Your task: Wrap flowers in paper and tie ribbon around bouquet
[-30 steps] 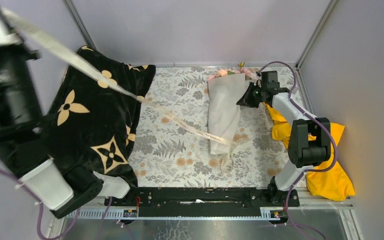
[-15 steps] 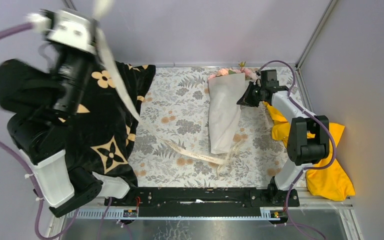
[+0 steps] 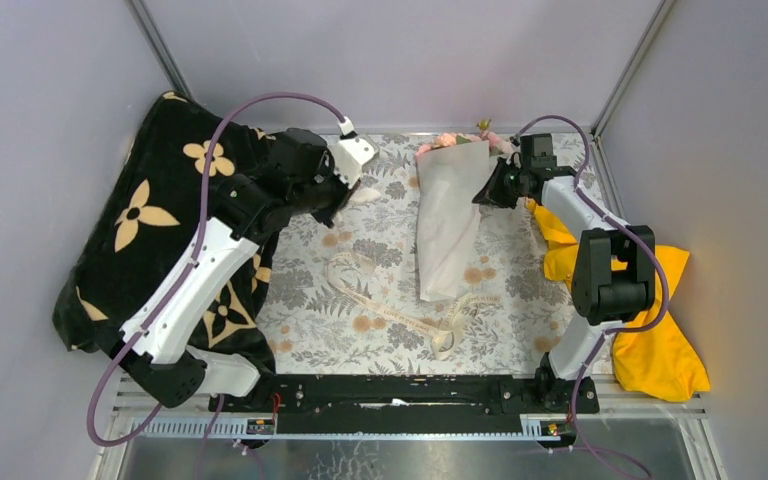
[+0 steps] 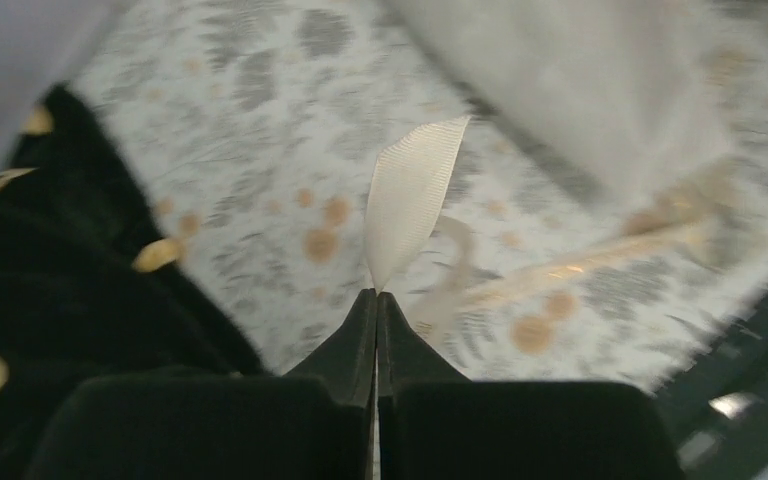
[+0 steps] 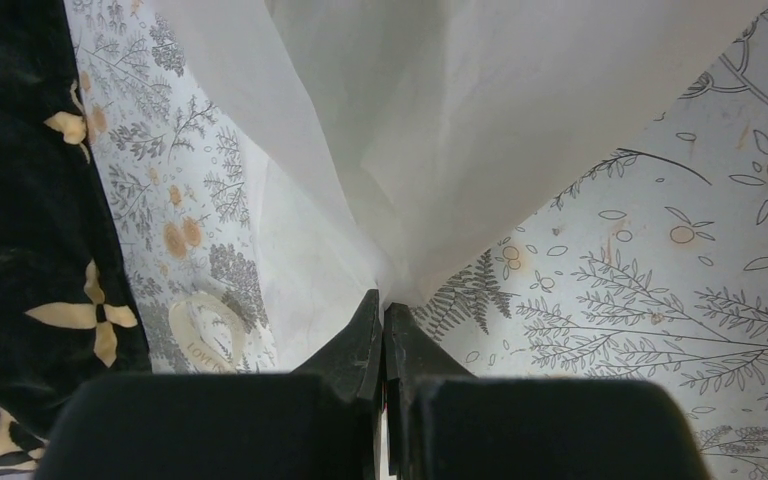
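Observation:
The bouquet lies on the tablecloth as a white paper cone, with the pink flowers at its far end. My right gripper is shut on the paper at the cone's right edge, its tips pinching a fold. The cream ribbon lies slack in loops in front of and beside the cone's narrow end. My left gripper hovers left of the cone, shut on one ribbon end, and a short tail sticks out beyond the tips.
A black blanket with beige flower prints is heaped at the left, under the left arm. A yellow cloth lies at the right wall. The grey floral tablecloth covers the middle. Walls close in on three sides.
My left arm has swung down from high at the left to just beside the bouquet, still holding the ribbon end. The taut ribbon has dropped into loose loops. The right arm has barely moved.

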{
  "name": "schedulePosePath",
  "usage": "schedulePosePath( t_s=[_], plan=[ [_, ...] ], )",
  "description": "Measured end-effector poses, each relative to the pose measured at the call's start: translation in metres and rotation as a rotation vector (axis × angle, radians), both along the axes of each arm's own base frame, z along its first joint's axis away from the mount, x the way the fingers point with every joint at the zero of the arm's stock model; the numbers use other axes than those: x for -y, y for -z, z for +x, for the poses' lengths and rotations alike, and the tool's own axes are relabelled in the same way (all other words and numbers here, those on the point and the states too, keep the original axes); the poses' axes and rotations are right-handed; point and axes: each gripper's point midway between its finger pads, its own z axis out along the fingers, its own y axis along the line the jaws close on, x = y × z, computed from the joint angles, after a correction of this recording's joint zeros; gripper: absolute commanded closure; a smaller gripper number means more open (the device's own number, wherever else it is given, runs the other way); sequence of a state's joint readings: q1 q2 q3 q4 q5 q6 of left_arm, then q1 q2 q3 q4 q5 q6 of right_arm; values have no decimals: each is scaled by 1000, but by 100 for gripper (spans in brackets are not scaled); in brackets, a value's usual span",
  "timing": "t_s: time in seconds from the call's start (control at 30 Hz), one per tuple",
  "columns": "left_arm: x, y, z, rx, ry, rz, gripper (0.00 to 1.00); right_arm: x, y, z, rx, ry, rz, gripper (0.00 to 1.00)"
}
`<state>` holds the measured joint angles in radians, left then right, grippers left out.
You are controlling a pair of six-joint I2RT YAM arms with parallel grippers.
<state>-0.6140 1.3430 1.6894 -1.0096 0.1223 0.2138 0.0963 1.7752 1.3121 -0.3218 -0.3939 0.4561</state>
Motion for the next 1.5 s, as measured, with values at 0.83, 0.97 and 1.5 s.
schedulePosePath(
  t_s=[0.83,0.97,1.5],
  plan=[
    [176,157,-202,37,1295,517,100,-5,-32,13,49,1,30,100],
    [209,190,-195,139,1274,595,100,-6,-32,13,49,0,30,100],
    [316,189,-8,595,528,403,2,-9,-32,4,37,-44,30,100]
  ],
)
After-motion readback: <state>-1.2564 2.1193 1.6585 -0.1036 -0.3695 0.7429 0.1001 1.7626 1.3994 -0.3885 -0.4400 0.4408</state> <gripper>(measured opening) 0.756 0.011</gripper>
